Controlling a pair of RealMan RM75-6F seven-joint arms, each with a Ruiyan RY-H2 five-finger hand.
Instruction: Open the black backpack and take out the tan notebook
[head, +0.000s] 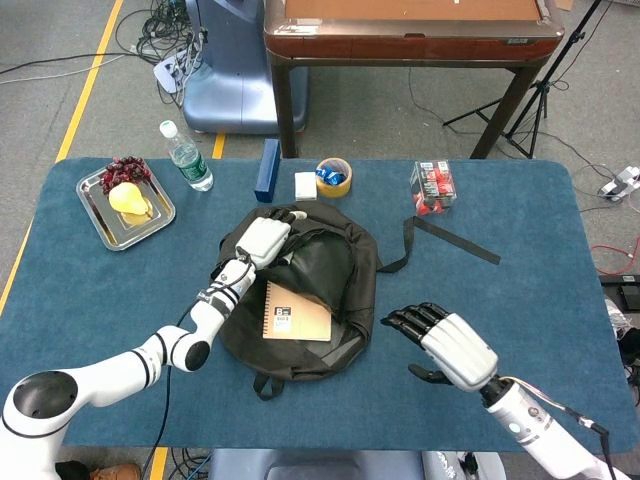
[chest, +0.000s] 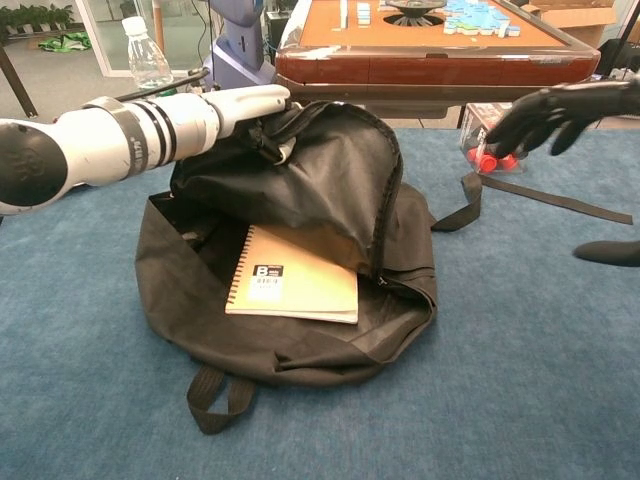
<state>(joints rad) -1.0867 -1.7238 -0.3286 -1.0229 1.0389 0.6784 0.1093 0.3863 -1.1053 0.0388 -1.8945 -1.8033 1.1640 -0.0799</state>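
Observation:
The black backpack (head: 300, 290) lies open at the table's middle, its front flap (chest: 300, 175) lifted. My left hand (head: 262, 240) grips the flap's top edge and holds it up; the chest view shows that hand (chest: 245, 100) above the bag. The tan notebook (head: 296, 311) lies flat in the opening, its spiral edge to the left, also plain in the chest view as a tan notebook (chest: 295, 275). My right hand (head: 445, 345) hovers open just right of the bag, fingers spread toward it, holding nothing. Its dark fingers (chest: 545, 105) show at the chest view's right edge.
A loose black strap (head: 455, 240) trails right from the bag. Behind it stand a blue box (head: 266, 170), a tape roll (head: 334, 177), a clear box of red items (head: 433, 187) and a water bottle (head: 187, 157). A metal tray with fruit (head: 124, 203) sits far left.

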